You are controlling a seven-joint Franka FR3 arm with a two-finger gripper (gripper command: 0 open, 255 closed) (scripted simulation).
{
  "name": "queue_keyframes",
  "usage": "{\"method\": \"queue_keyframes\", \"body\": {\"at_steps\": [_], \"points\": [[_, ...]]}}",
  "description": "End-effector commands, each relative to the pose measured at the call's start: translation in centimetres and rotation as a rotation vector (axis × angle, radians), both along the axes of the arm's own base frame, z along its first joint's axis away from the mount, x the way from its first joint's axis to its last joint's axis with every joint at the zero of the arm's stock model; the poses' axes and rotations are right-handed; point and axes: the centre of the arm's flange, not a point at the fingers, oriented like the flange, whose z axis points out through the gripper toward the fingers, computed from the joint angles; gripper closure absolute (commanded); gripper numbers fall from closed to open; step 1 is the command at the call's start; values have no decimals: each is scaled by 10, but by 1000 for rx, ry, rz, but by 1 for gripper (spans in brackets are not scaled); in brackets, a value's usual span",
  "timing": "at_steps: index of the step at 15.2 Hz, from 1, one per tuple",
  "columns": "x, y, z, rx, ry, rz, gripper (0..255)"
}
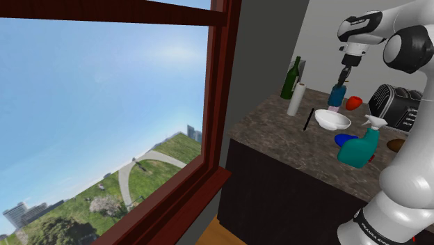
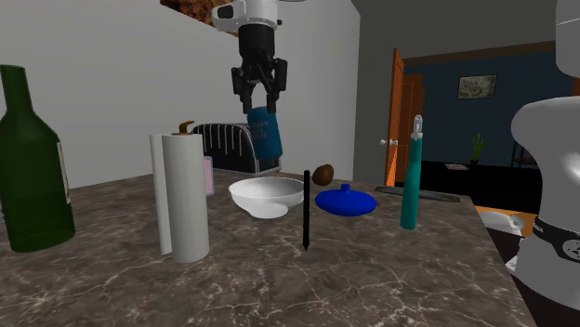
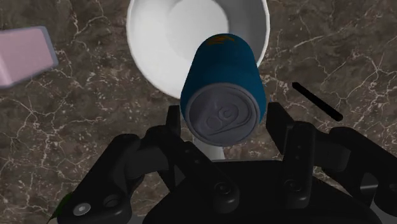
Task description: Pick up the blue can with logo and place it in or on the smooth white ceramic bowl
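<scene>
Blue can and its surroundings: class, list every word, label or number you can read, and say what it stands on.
No text reads clearly.
blue can: orange logo, too blurred to read.
band on the arm's base: white lettering, too small to read.

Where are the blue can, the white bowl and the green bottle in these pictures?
blue can (image 3: 224, 69): wrist view, on its blue side wall.
white bowl (image 2: 266, 202): second exterior view, on its outer wall.
green bottle (image 2: 28, 186): second exterior view, on its body.
</scene>
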Motion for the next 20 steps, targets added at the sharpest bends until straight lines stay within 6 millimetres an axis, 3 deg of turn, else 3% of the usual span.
{"method": "queue_keyframes", "body": {"at_steps": [1, 20], "points": [[-22, -16, 3, 0, 0, 2, 255], [-22, -16, -97, 0, 0, 2, 255]]}}
